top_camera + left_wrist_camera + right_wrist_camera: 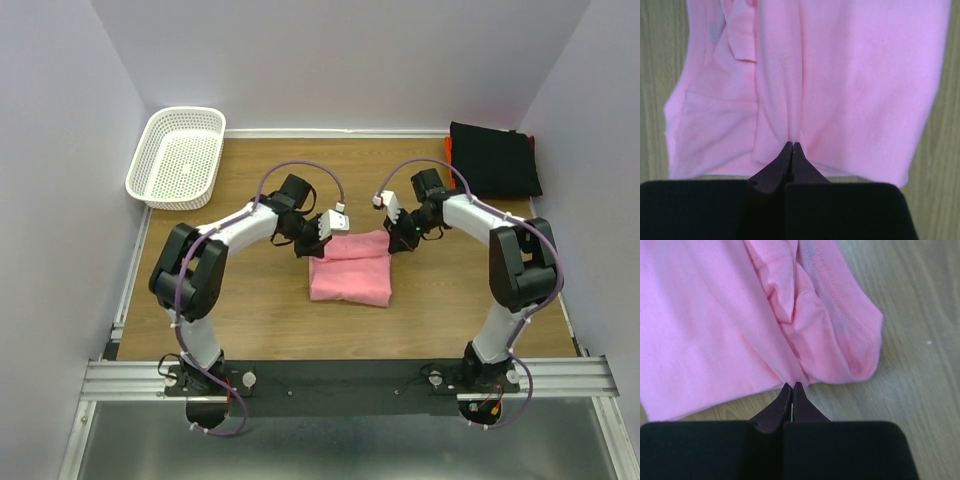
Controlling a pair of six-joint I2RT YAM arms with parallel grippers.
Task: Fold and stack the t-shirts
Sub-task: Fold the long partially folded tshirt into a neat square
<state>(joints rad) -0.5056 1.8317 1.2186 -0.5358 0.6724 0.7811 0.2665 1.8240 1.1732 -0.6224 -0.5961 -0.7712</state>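
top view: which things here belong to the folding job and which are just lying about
Job: bright pink cloth t-shirt, table centre; black cloth t-shirt, far right corner; orange-red cloth t-shirt, sliver at its left edge.
Lying about: white plastic lattice basket, far left corner.

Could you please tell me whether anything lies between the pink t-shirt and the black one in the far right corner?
Nothing visible does. Bare table separates the pink t-shirt from the black t-shirt; only the right arm hangs over that stretch, the right end effector shut on the pink cloth's right edge.
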